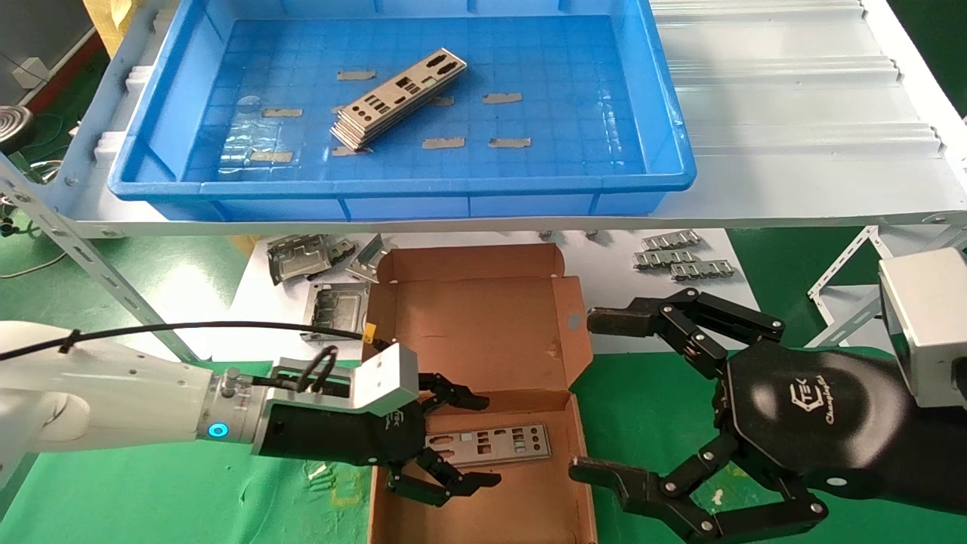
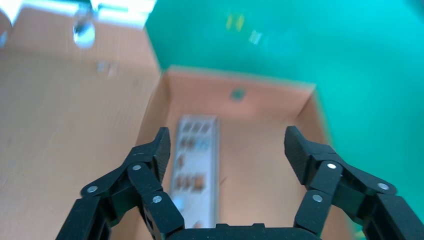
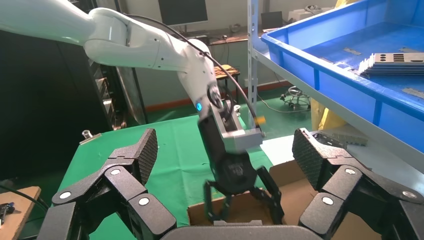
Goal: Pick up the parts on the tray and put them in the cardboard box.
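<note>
Left gripper (image 1: 464,442) is down inside the cardboard box (image 1: 483,317), at its left wall, fingers spread with nothing between them. One plate (image 1: 489,443) lies flat on the box floor right in front of those fingers; left wrist view shows the same plate (image 2: 196,165) on the floor between the two open fingertips (image 2: 161,147), not pinched. Can't tell whether a fingertip touches it

Box sits open on the green mat (image 1: 151,491), lid flap standing toward the shelf. Silver-grey bent brackets (image 1: 302,257) lie on the white sheet just beyond the box's left corner

Up on the shelf, blue tray (image 1: 400,185) holds the remaining parts (image 1: 398,98) as one fanned stack lying diagonally near the middle of the floor, among bits of grey tape (image 1: 443,143). White ribbed panel (image 1: 793,106) is beside the tray on the right

Small ribbed grey strips (image 1: 684,253) sit on the white sheet right of the box

Right gripper (image 1: 597,397) hangs just off the box's right wall, jaws wide open, empty; right wrist view shows both its pads (image 3: 145,152) apart with the left arm (image 3: 150,45) beyond
</note>
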Controlling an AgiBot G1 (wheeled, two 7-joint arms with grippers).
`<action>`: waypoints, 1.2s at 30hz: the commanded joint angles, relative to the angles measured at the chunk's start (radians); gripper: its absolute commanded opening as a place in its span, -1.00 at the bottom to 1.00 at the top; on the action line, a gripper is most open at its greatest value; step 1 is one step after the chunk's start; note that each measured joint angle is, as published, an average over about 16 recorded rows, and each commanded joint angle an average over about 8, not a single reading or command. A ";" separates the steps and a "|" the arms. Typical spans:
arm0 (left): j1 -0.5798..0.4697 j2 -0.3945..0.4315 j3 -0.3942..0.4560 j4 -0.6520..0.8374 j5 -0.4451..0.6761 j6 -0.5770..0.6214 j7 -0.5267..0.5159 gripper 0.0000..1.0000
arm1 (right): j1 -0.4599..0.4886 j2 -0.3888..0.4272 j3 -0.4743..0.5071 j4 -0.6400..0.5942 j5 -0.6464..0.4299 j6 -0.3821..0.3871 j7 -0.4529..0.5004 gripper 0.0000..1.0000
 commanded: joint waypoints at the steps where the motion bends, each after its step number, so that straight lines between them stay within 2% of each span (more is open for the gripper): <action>1: 0.000 -0.012 -0.016 0.009 -0.032 0.051 -0.016 1.00 | 0.000 0.000 0.000 0.000 0.000 0.000 0.000 1.00; 8: 0.005 -0.030 -0.039 0.017 -0.081 0.116 -0.040 1.00 | 0.000 0.000 0.000 0.000 0.000 0.000 0.000 1.00; 16: 0.013 -0.036 -0.043 -0.003 -0.076 0.101 -0.044 1.00 | 0.000 0.000 0.000 0.000 0.000 0.000 0.000 1.00; 36: 0.143 -0.207 -0.204 -0.321 -0.162 0.070 -0.190 1.00 | 0.000 0.000 0.000 0.000 0.000 0.000 0.000 1.00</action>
